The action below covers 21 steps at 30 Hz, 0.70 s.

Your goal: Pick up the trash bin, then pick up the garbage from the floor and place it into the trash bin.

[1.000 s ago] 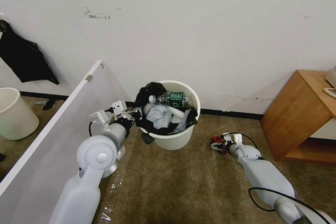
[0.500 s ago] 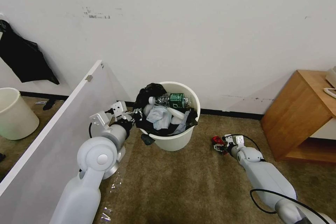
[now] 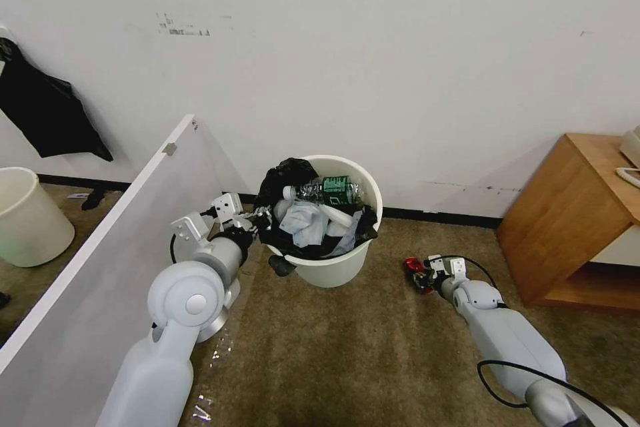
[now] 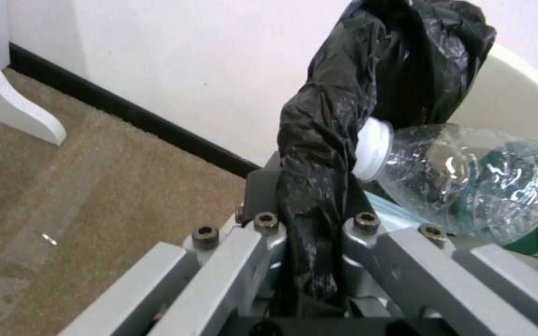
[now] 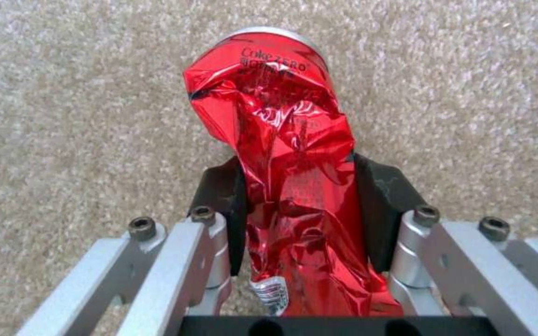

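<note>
The trash bin (image 3: pixel 343 265), round and white with a crinkled black bag (image 3: pixel 288 177) over its rim, stands by the wall and holds a clear bottle (image 3: pixel 319 189) and crumpled tissues (image 3: pixel 303 221). My left gripper (image 3: pixel 259 219) is at the bin's left rim, shut on the black bag (image 4: pixel 315 186); the bottle (image 4: pixel 462 179) lies just beyond it. On the carpet right of the bin, my right gripper (image 3: pixel 419 273) is shut on a crushed red can (image 3: pixel 415 267). The can (image 5: pixel 285 154) sits squeezed between the black pads (image 5: pixel 222 207) just above the carpet.
A white panel (image 3: pixel 93 260) slants along my left side. An unlined pale bin (image 3: pixel 30 217) stands at the far left, below a black bag hanging on the wall (image 3: pixel 43 110). A wooden cabinet (image 3: pixel 573 220) is at the right. Open carpet lies in front of the bin.
The right gripper has closed on the red can. The bin and the left gripper have hardly moved.
</note>
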Available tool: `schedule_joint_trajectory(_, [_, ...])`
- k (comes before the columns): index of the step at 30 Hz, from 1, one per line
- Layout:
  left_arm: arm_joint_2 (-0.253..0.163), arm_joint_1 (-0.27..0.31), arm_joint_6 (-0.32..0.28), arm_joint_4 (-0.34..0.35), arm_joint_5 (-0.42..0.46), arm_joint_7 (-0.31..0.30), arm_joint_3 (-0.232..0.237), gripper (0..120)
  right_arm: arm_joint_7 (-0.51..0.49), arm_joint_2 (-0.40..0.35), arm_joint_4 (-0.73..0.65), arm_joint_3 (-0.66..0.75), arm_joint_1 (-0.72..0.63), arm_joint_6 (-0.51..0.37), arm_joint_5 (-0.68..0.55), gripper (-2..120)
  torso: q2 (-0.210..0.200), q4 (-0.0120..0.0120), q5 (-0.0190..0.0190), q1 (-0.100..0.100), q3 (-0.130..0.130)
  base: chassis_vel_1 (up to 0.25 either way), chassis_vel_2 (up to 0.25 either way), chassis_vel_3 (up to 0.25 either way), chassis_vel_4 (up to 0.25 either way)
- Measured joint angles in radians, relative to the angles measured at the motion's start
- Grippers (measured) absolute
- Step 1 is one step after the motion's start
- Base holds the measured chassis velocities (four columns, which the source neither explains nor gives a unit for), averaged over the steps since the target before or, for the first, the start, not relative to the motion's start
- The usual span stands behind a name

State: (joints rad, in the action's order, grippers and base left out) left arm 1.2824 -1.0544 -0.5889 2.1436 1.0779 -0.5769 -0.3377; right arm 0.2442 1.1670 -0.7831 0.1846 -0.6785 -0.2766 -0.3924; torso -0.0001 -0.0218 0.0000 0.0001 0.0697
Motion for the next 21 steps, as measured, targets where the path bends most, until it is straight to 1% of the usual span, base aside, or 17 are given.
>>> schedule_joint_trajectory(6, [-0.003,0.000,0.000,-0.001,-0.001,0.000,0.000,4,0.001,-0.001,-0.009,-0.001,-0.003,0.001,-0.002,33,0.000,0.0001,0.0001,0.000,0.000,0.000,0.000,0.000,0.000])
schedule_joint_trajectory(10, [-0.003,0.000,0.000,-0.003,0.000,0.000,0.002,4,-0.001,-0.024,-0.054,0.006,-0.011,-0.002,-0.023,33,0.000,0.0002,0.0002,0.000,0.000,0.000,0.000,0.000,0.000])
schedule_joint_trajectory(12, [-0.003,0.001,0.000,-0.005,0.002,0.000,0.004,4,-0.011,-0.064,-0.124,0.018,-0.034,-0.008,-0.055,33,0.000,0.0003,0.0001,0.000,0.000,0.000,0.000,0.000,0.000])
schedule_joint_trajectory(13, [-0.003,0.001,0.000,-0.005,0.002,0.000,0.004,4,-0.011,-0.064,-0.124,0.018,-0.034,-0.008,-0.055,33,0.000,0.0003,0.0001,0.000,0.000,0.000,0.000,0.000,0.000])
schedule_joint_trajectory(16, [-0.003,0.005,0.000,-0.006,0.007,-0.007,0.011,4,-0.026,-0.132,-0.251,0.053,-0.095,-0.020,-0.087,33,0.000,-0.0002,0.0000,0.000,0.000,0.000,0.000,0.000,0.000])
schedule_joint_trajectory(17, [-0.003,0.005,0.000,-0.006,0.007,-0.007,0.011,4,-0.026,-0.132,-0.251,0.053,-0.095,-0.020,-0.087,33,0.000,-0.0002,0.0000,0.000,0.000,0.000,0.000,0.000,0.000])
schedule_joint_trajectory(19, [-0.001,0.008,0.000,-0.006,0.009,-0.011,0.018,4,-0.036,-0.171,-0.360,0.088,-0.150,-0.026,-0.101,33,0.000,-0.0003,0.0002,0.000,0.000,0.000,0.000,0.000,0.000])
schedule_joint_trajectory(20, [-0.001,0.008,0.000,-0.006,0.009,-0.011,0.018,4,-0.036,-0.171,-0.360,0.088,-0.150,-0.026,-0.101,33,0.000,-0.0003,0.0002,0.000,0.000,0.000,0.000,0.000,0.000])
schedule_joint_trajectory(21, [-0.001,0.011,0.000,-0.006,0.012,-0.016,0.022,4,-0.039,-0.194,-0.436,0.113,-0.184,-0.031,-0.110,33,0.000,-0.0002,0.0002,0.000,0.000,0.000,0.000,0.000,0.000])
